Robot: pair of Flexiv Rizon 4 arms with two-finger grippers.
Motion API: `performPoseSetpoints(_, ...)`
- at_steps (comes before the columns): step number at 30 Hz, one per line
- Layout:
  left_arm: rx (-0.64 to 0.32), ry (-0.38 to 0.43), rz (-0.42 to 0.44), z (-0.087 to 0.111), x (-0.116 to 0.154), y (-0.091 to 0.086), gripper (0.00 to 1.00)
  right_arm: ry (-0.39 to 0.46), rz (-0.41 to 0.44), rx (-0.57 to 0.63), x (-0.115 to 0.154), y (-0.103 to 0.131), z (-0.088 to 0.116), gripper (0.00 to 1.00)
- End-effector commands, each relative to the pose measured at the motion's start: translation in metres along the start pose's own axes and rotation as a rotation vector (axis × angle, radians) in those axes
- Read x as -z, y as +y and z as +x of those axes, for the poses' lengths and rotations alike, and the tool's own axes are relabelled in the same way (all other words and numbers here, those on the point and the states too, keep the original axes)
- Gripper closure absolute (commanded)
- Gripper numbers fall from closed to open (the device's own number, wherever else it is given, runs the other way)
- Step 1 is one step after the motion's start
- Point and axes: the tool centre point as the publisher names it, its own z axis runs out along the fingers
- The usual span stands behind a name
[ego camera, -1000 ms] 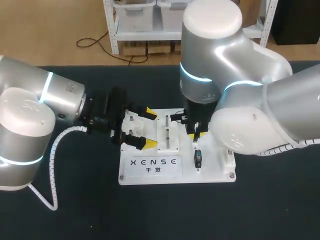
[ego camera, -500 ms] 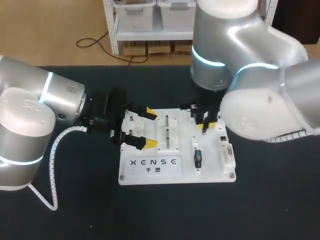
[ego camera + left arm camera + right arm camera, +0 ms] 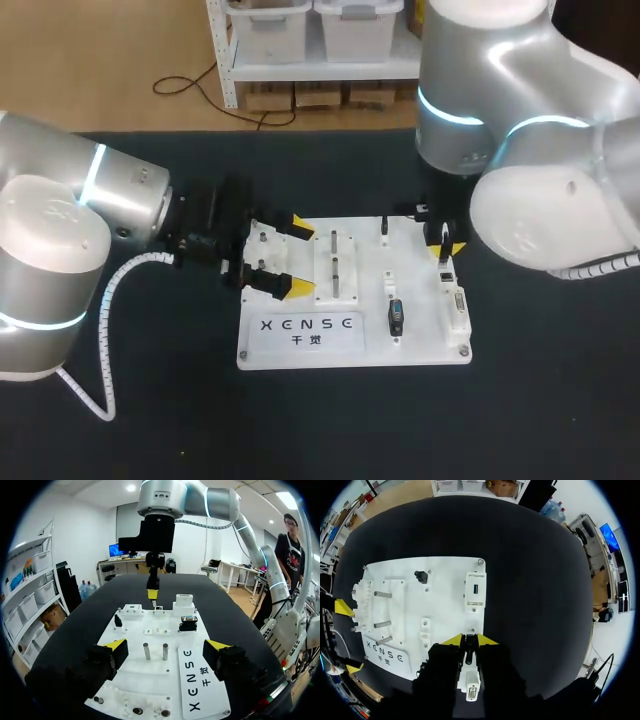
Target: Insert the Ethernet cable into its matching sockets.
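Although the right arm's bulky wrist is covering most of it in the head view, the right gripper (image 3: 443,250) is hanging over the white socket board (image 3: 420,345) near the board's 2 o'clock corner, with both yellow tips showing. In the right wrist view its fingers are standing narrow, almost together, and are pinching a small dark piece from two sides. This is seemingly the Ethernet plug (image 3: 468,655); only a thin strip of it is showing, too little to confirm its shape. No view is making clear whether the plug is touching the board. The gripper's own dark bodies are blocking the board corner beneath it, with a white connector block (image 3: 470,686) showing between them. Ahead of the fingers a blue-mouthed socket block (image 3: 475,588) is sitting at the board's edge. Which socket matches the plug is too small to tell.

The left gripper (image 3: 166,647) is resting wide open at the board's 9 o'clock edge, its fingers straddling that edge and gripping nothing. Two metal pegs (image 3: 147,651) are standing ahead, between the fingers. In the head view its black body is hiding part of that edge. A black connector (image 3: 395,318) is sitting on the board toward 5 o'clock, and the board is lying on the black table (image 3: 540,400).
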Motion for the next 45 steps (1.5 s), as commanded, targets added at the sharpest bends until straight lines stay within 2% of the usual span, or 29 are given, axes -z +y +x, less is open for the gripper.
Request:
performPoseSetpoints(1, -0.002, -0.005, -0.001, 0.002, 0.0, 0.0, 0.0, 0.0, -0.001, 0.002, -0.003, -0.002, 0.003, 1.0)
performPoseSetpoints(20, -0.002, -0.005, -0.001, 0.002, 0.0, 0.0, 0.0, 0.029, -0.001, 0.017, -0.01, -0.004, 0.01, 1.0)
performPoseSetpoints(45, -0.002, -0.005, -0.001, 0.002, 0.0, 0.0, 0.0, 0.025, 0.001, 0.037, -0.017, -0.007, 0.012, 1.0)
